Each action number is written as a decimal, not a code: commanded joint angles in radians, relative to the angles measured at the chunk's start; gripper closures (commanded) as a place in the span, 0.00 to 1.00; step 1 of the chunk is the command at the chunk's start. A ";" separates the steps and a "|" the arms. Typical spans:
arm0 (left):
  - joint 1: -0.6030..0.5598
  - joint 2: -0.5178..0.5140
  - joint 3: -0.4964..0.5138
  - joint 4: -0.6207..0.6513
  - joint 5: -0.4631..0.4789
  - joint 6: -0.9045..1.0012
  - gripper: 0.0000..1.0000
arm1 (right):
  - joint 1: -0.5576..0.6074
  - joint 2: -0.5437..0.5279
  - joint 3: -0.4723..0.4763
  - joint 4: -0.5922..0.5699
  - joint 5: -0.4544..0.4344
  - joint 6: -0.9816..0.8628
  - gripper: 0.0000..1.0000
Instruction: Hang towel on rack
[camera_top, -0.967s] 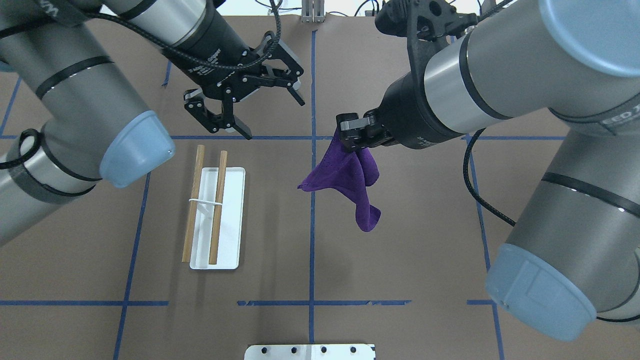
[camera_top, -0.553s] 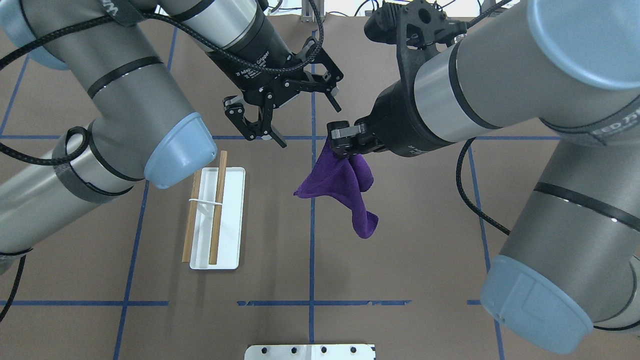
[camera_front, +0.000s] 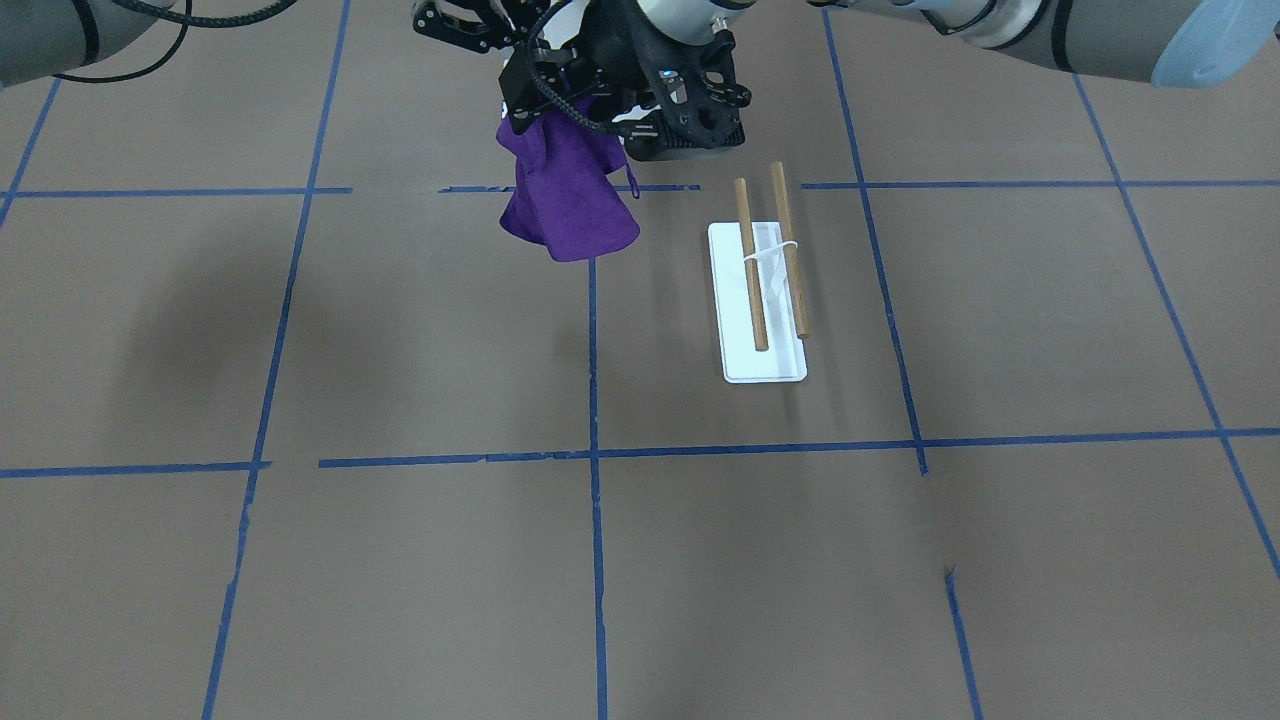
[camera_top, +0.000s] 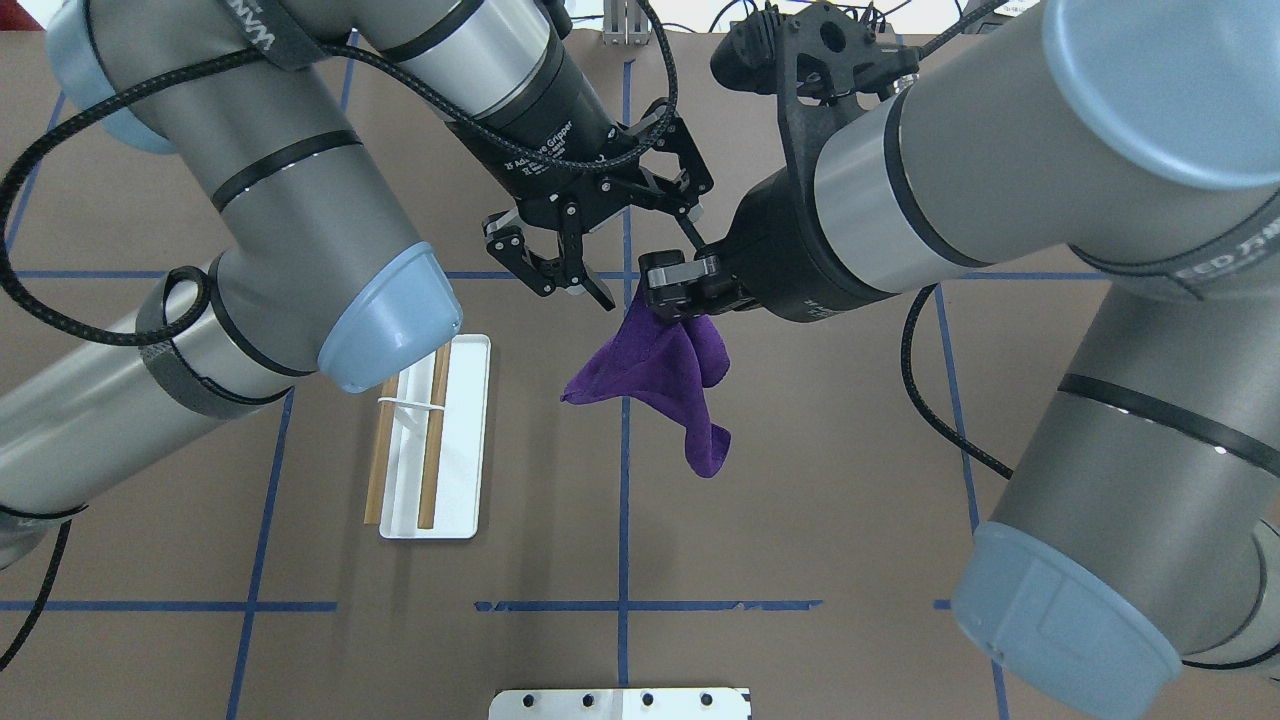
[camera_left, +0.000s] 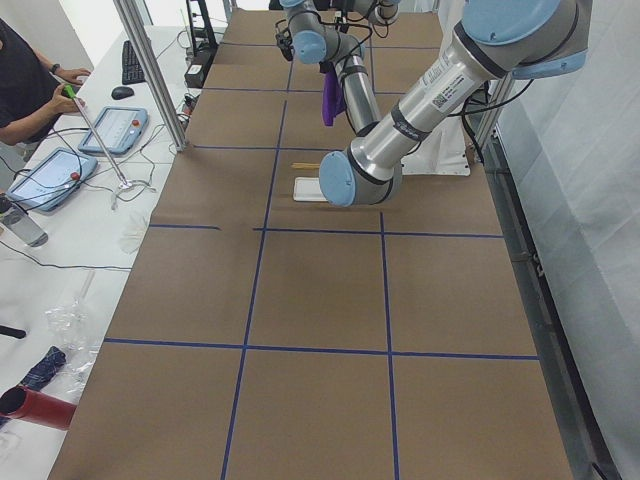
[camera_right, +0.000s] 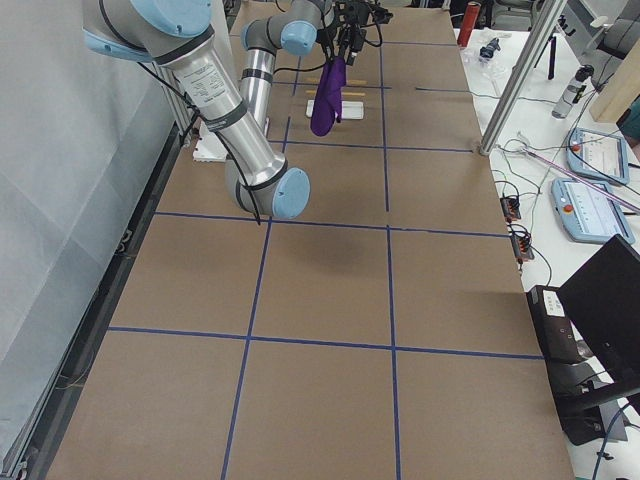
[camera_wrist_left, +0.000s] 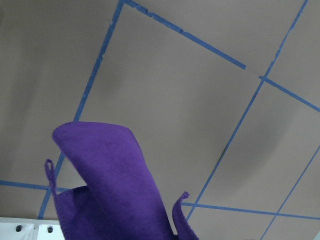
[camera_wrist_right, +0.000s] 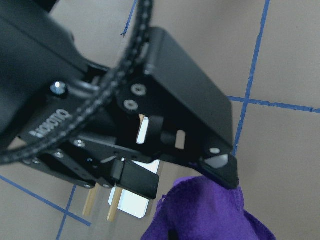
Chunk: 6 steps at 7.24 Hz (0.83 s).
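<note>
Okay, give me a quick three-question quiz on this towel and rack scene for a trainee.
1. True or false: the purple towel is draped over the rack.
2. Which gripper is shut on the towel? A) left gripper B) right gripper C) both
3. Fill in: the left gripper's jaws stand ____.
Key: 1 false, it hangs in the air apart from the rack; 2 B; 3 open.
</note>
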 joint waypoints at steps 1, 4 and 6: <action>0.014 -0.002 0.002 -0.019 0.000 0.000 0.69 | -0.002 -0.001 0.002 0.000 0.001 -0.013 1.00; 0.014 0.000 0.000 -0.038 0.001 0.001 1.00 | -0.005 -0.001 0.005 0.000 0.001 -0.015 1.00; 0.014 0.001 0.000 -0.038 0.004 0.001 1.00 | -0.005 -0.002 0.006 0.000 0.001 -0.015 1.00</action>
